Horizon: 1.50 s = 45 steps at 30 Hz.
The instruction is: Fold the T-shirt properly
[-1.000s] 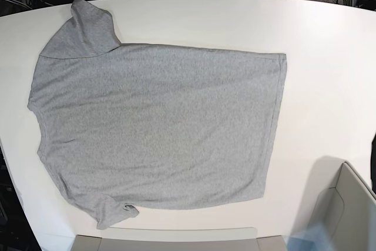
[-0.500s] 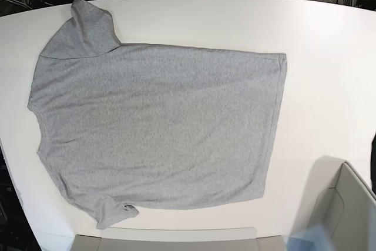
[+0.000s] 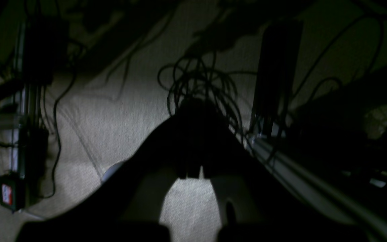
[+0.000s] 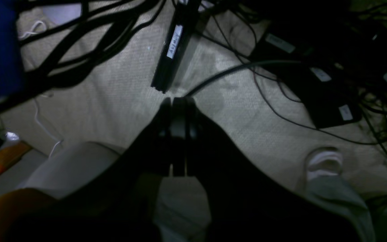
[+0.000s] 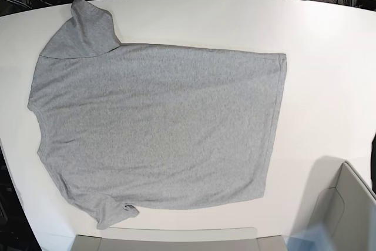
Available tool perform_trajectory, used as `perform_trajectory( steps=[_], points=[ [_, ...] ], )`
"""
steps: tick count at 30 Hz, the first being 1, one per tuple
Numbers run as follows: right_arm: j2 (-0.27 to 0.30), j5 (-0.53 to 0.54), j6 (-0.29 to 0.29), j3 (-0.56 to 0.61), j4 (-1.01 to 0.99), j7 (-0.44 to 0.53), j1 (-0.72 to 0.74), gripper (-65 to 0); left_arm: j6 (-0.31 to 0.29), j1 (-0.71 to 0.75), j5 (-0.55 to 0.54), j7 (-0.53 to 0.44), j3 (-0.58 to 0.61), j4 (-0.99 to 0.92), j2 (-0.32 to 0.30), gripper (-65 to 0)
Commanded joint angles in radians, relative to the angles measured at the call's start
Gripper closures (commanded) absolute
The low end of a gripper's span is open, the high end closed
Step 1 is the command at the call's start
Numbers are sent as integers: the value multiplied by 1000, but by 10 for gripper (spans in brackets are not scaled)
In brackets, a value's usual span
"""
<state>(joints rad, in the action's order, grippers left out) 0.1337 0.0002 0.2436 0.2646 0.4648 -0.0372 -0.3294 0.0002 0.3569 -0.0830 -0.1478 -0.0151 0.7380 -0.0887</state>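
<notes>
**Grey shirt lies flat, unfolded, as both arms hang clear of the table**

The shirt (image 5: 155, 130) lies spread plain side up across the white table (image 5: 329, 57), filling the 9 o'clock half of the base view and reaching past centre. Its long axis runs from 9 to 3 o'clock: the shoulders and, by the look of that edge, the neck sit at 9, while the straight hem faces 3. One sleeve (image 5: 82, 30) points toward 11 o'clock; the other (image 5: 111, 210) is bunched at 7 o'clock, with a small wrinkle where it meets the body. No fold has yet been made.

The cloth looks soft, light and limp; it will probably sag from any pinch and drag on the tabletop rather than slide stiffly. Sensible grips appear to be the two hem corners at 2 and 5 o'clock, or the sleeve seams, taken together so the fabric lifts evenly.

Neither arm appears over the table. The left gripper (image 3: 193, 141) shows only as a dark silhouette above carpet (image 3: 119, 121) and tangled cables (image 3: 200, 84), its fingers together and holding nothing. The right gripper (image 4: 177, 134) also hangs over the floor, jaws pressed closed and empty. A pale bin (image 5: 346, 204) sits at 5 o'clock.
</notes>
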Motion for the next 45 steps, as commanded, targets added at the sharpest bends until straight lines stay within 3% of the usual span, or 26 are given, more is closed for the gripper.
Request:
perform_trajectory(
  steps=[1, 4, 9, 14, 18, 24, 29, 35, 38, 45],
  points=[
    [10, 7, 12, -1, 32, 9, -26, 0, 2, 23, -2, -19, -3, 27, -3, 0],
    [36, 7, 12, -1, 114, 9, -84, 0, 2, 78, -2, -11, 0, 87, -3, 0],
    [116, 7, 12, -15, 286, 7, -204, 0, 2, 186, -2, 138, -4, 260, -7, 0],
    [136, 7, 12, -173, 475, -91, -323, 0, 4, 293, -2, 245, -16, 409, -10, 0],
    [145, 7, 12, -256, 576, -106, -393, 0, 4, 374, -2, 268, -89, 475, -1, 0],
    [171, 7, 12, -265, 650, -109, -458, 0, 4, 453, -2, 271, -151, 524, 0, 0],
    [172, 7, 12, -265, 759, -112, -518, 0, 4, 523, -7, 271, -233, 674, 0, 0],
    [212, 7, 12, -268, 974, -114, -563, 0, 4, 575, -159, 277, -368, 934, 0, 0],
    [232, 7, 12, -290, 1110, -117, -589, 0, 4, 572, -205, 328, -438, 1046, 0, 0],
    [235, 7, 12, -357, 1448, -315, -598, 0, -1, 532, -209, 373, -579, 1211, 56, 0]
  ],
)
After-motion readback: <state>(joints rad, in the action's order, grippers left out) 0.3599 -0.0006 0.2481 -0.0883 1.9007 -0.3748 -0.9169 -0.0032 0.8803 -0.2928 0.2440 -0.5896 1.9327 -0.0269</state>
